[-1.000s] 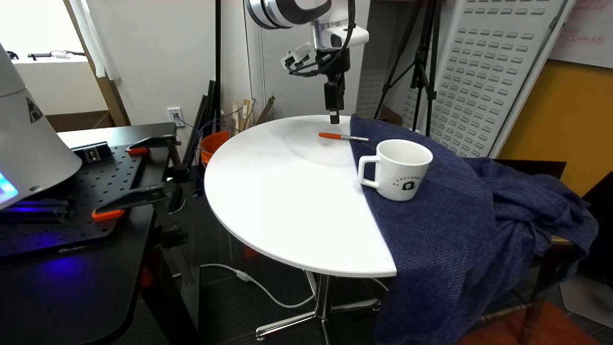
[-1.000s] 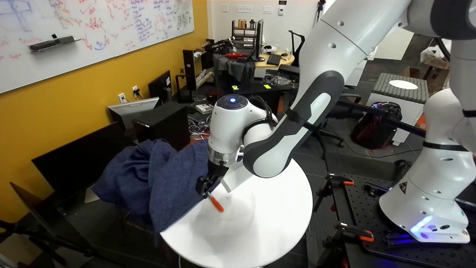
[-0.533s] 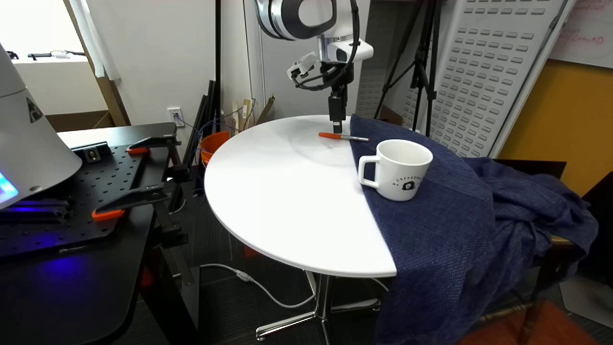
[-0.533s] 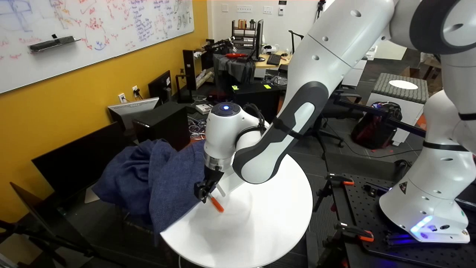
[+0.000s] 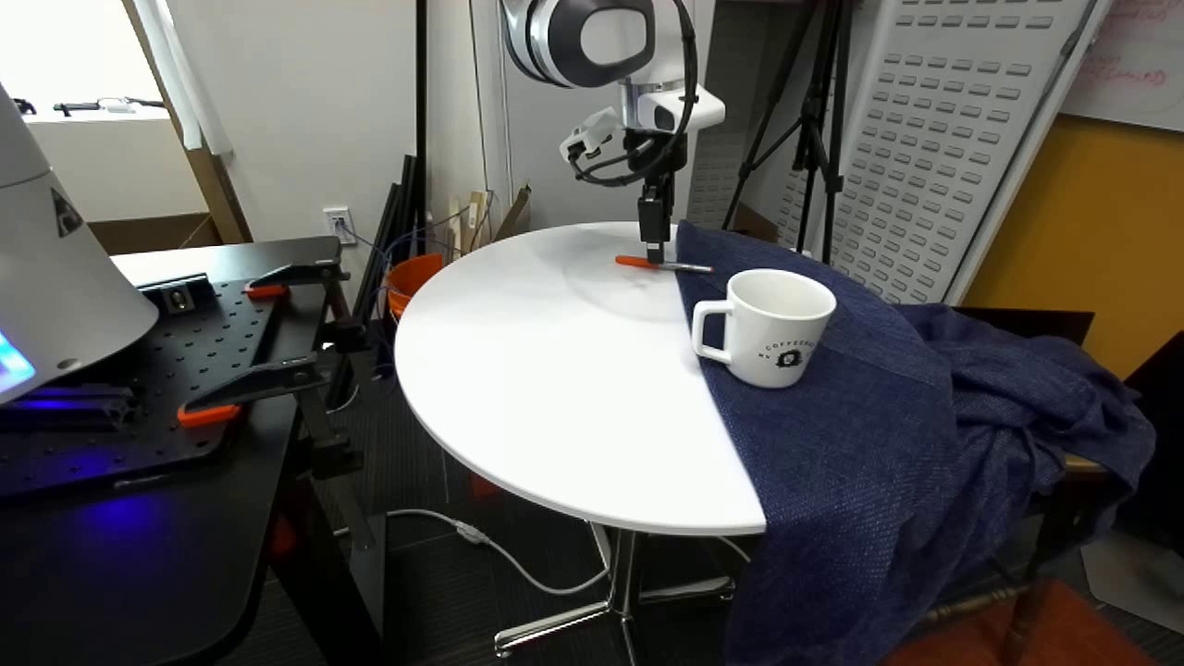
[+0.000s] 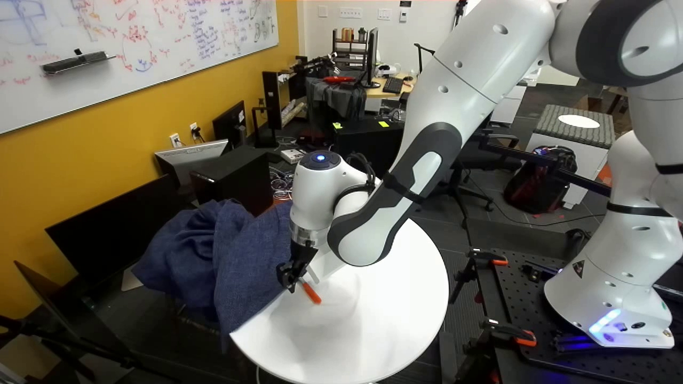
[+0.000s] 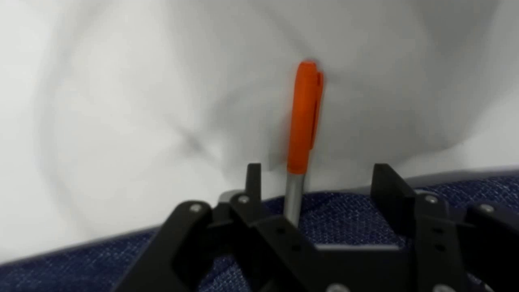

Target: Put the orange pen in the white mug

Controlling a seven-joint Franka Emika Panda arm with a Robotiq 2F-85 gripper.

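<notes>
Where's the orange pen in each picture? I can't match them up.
In an exterior view: the orange pen is slightly above and right of centre.
In an exterior view: the orange pen is below centre, slightly left.
In the wrist view: the orange pen is just right of centre.
Shared landmark: the blue cloth, right, left and bottom respectively.

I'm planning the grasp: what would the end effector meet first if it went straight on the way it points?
Likely the round white tabletop: in the wrist view, the orange pen lies between the open fingers of the end effector, so they should straddle it. The remaining height is hard to judge.
</notes>
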